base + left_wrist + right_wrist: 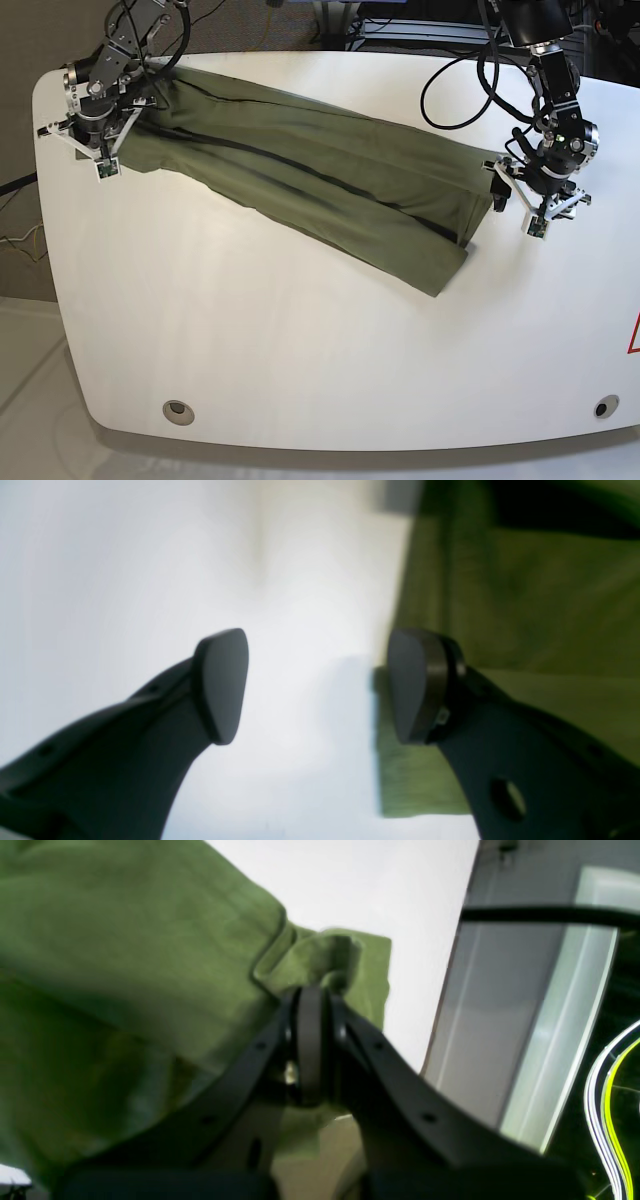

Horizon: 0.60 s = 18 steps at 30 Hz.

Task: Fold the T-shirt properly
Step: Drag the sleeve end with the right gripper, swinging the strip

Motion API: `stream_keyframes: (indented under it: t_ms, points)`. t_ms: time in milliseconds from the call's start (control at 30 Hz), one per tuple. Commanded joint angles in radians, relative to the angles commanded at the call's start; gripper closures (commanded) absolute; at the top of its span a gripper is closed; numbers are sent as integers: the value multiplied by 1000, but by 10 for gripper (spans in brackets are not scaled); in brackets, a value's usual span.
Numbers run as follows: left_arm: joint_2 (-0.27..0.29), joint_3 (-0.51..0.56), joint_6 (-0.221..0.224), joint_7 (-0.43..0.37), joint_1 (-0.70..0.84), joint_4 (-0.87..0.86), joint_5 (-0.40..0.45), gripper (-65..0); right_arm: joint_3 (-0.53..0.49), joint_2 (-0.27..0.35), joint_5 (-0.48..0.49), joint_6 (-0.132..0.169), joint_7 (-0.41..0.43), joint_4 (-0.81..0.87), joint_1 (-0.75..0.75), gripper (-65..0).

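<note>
The olive-green T-shirt (300, 160) lies stretched in a long, loosely folded band from the table's far left corner to its right side. My right gripper (135, 105) holds the band's far-left end. In the right wrist view this gripper (311, 995) is shut on a bunched edge of the T-shirt (125, 940). My left gripper (515, 195) stands open at the band's right end. In the left wrist view it (315, 680) has one finger over bare table and the other at the edge of the T-shirt (525, 605), with nothing between them.
The white table (300, 330) has rounded corners, with small round holes (178, 410) near the front left and at the front right (601, 407). Black cables (460, 90) loop above the table at the back right. The table's far left edge (450, 990) runs close to my right gripper.
</note>
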Motion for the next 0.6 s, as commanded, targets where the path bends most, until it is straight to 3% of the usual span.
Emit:
stream_keyframes:
  t_ms: [600]
  points:
    - [20, 2, 0, 0, 2, 0, 0, -393, -3, -32, 5, 0, -26, -170, 2, 0]
